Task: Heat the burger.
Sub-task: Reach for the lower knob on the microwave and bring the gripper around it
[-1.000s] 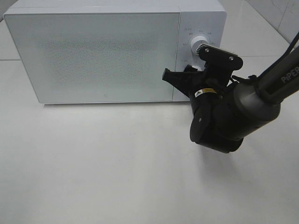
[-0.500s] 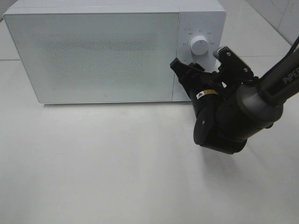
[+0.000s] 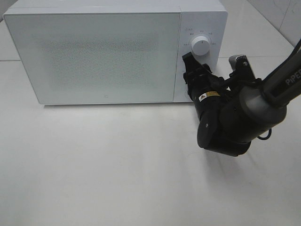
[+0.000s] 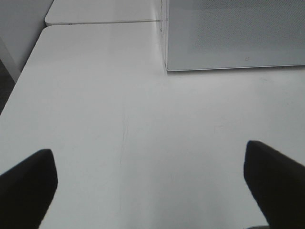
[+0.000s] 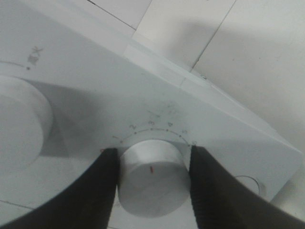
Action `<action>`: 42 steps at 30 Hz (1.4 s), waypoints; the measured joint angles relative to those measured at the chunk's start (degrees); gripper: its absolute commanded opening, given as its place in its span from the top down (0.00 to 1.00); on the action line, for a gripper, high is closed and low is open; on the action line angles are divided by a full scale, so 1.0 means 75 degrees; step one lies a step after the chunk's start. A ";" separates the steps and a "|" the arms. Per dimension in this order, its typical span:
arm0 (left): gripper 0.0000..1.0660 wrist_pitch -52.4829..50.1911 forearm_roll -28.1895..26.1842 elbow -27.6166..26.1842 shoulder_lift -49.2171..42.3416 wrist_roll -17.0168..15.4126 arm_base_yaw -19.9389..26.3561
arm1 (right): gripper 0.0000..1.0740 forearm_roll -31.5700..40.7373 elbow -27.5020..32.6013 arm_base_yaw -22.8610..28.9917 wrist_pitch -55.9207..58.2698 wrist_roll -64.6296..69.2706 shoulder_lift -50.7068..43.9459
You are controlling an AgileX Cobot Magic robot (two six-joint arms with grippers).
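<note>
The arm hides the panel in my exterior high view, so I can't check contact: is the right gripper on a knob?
Observer: Yes. The right wrist view shows the right gripper straddling the lower knob, with its fingers against both sides.
Operator: And the left gripper? It's outside my view.
Observer: The left gripper is open and holding nothing, above the table near the microwave's front corner.

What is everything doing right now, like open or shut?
Microwave door: shut.
Upper knob: free, nothing touching it.
Lower knob: held between the right gripper's fingers.
Right gripper: shut on the lower knob.
Left gripper: open wide, holding nothing, above the bare table.
</note>
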 measured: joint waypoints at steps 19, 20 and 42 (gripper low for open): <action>0.06 0.0000 0.0000 0.0000 0.0000 0.0000 0.0000 | 0.89 -0.0099 0.0000 -0.0008 0.0038 0.3484 0.0023; 0.06 0.0000 0.0000 0.0000 0.0000 0.0000 0.0000 | 0.89 -0.0099 0.0000 -0.0008 0.0038 0.3484 0.0023; 0.06 0.0000 0.0000 0.0000 0.0000 0.0000 0.0000 | 0.88 -0.0214 0.0000 -0.0008 0.0069 0.5073 0.0023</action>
